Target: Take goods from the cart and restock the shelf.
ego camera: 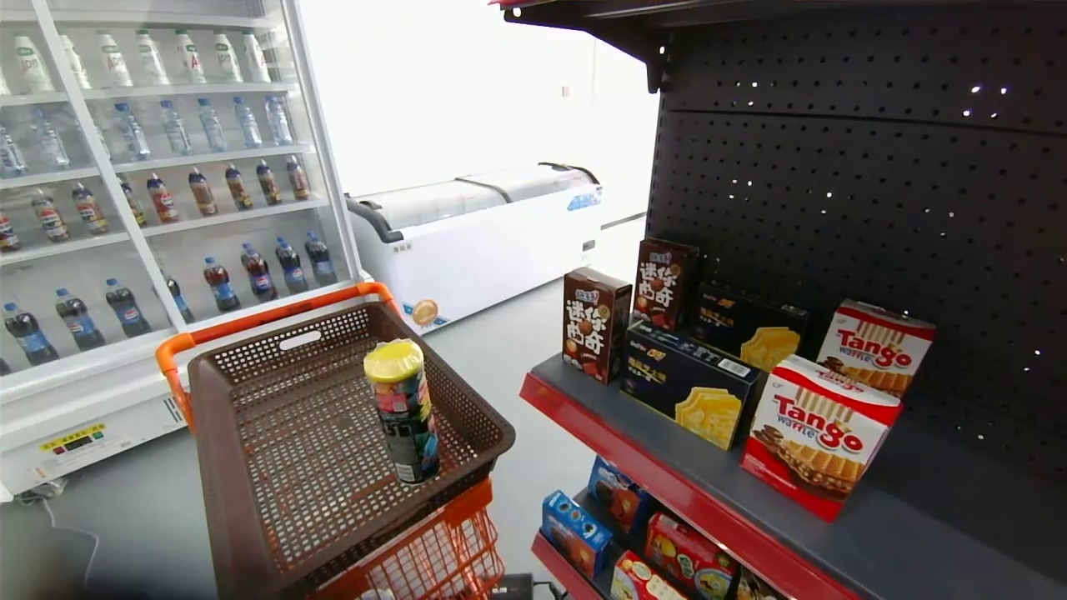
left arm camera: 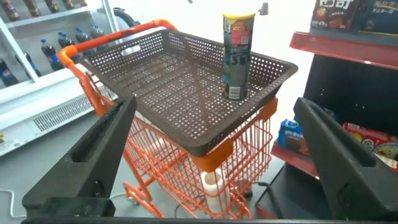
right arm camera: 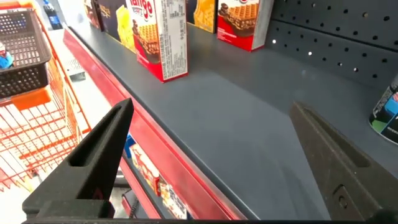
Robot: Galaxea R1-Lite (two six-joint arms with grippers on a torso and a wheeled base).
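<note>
Presently open and empty, the left hand (left arm camera: 214,109) should grip the upright can (left arm camera: 238,56) mid-body; right hand (right arm camera: 211,109) likewise open.

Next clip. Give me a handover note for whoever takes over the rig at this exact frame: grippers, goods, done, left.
Left gripper: open, empty, facing the cart's brown basket.
Right gripper: open, empty, over a bare stretch of the shelf.
Goods: one yellow-lidded can stands upright in the basket; boxes stand on the shelf.
Done: a second can, partly cut off, seems already shelved.
Left: pick the yellow-lidded can and shelve it.
</note>
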